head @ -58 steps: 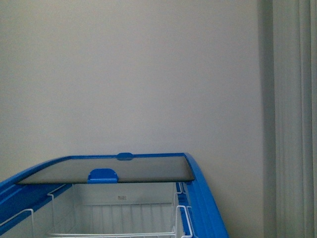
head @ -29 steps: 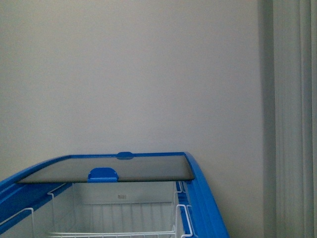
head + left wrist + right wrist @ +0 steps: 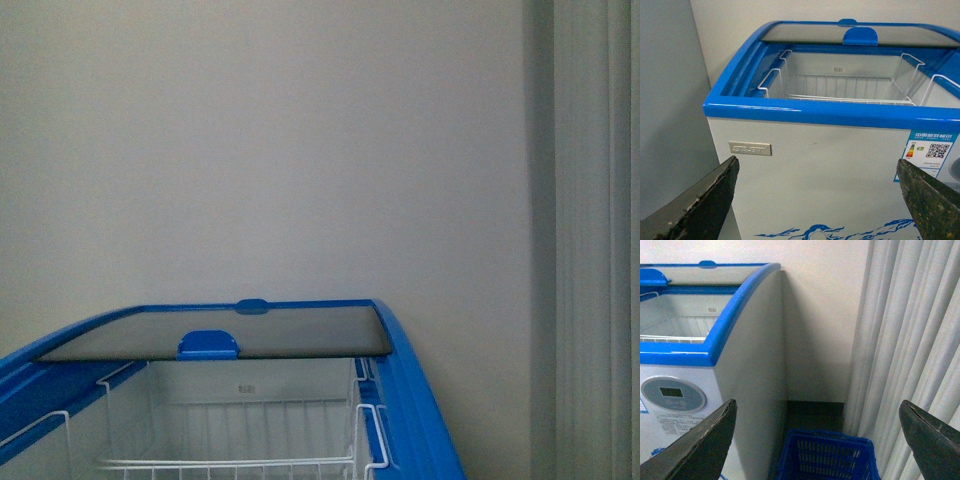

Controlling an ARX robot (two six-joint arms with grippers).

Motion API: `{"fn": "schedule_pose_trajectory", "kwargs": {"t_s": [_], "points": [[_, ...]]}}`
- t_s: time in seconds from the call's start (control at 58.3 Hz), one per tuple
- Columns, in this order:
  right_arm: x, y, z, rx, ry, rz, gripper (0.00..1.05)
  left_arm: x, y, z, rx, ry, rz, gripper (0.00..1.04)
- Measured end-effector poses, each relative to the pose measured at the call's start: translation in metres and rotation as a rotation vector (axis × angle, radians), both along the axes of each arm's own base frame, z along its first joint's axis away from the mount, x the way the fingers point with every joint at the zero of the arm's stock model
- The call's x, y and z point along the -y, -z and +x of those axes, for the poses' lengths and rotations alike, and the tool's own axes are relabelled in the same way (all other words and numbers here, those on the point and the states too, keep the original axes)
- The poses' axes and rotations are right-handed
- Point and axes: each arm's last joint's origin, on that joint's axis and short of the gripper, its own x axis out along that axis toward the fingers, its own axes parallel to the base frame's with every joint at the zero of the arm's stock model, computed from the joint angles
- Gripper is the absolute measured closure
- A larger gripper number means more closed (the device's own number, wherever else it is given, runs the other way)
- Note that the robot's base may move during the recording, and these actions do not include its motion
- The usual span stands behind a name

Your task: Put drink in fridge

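1. Here, front view: the fridge (image 3: 405,400) stands before me with its blue rim along the top; the glass sliding lid (image 3: 220,335) is pushed to the far end, its blue handle (image 3: 208,347) at the near edge, leaving the compartment open.
2. Inside, a white wire basket (image 3: 240,440) hangs from the rim; nothing shows in it.
3. Left wrist view: my left gripper (image 3: 817,200) is spread wide, holding nothing, facing the fridge's white front wall with its energy label (image 3: 931,154) and blue picture (image 3: 815,232).
4. Right wrist view: my right gripper (image 3: 817,440) is likewise spread and holds nothing, facing the fridge's side corner and oval grey display (image 3: 672,394).
5. Below it, a blue mesh crate (image 3: 826,457) sits on the floor between the fridge and a pale curtain (image 3: 910,340).
6. The drink appears in none of my views.
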Motion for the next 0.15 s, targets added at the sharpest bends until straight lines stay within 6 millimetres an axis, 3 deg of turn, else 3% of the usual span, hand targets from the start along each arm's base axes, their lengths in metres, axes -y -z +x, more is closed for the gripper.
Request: {"fn": "schedule_pose_trajectory", "kwargs": {"t_s": [0.154], "points": [[0.0,0.0,0.0,0.0,0.0,0.0,0.08,0.0,0.0,0.0,0.0,0.0,0.0,0.08]]}}
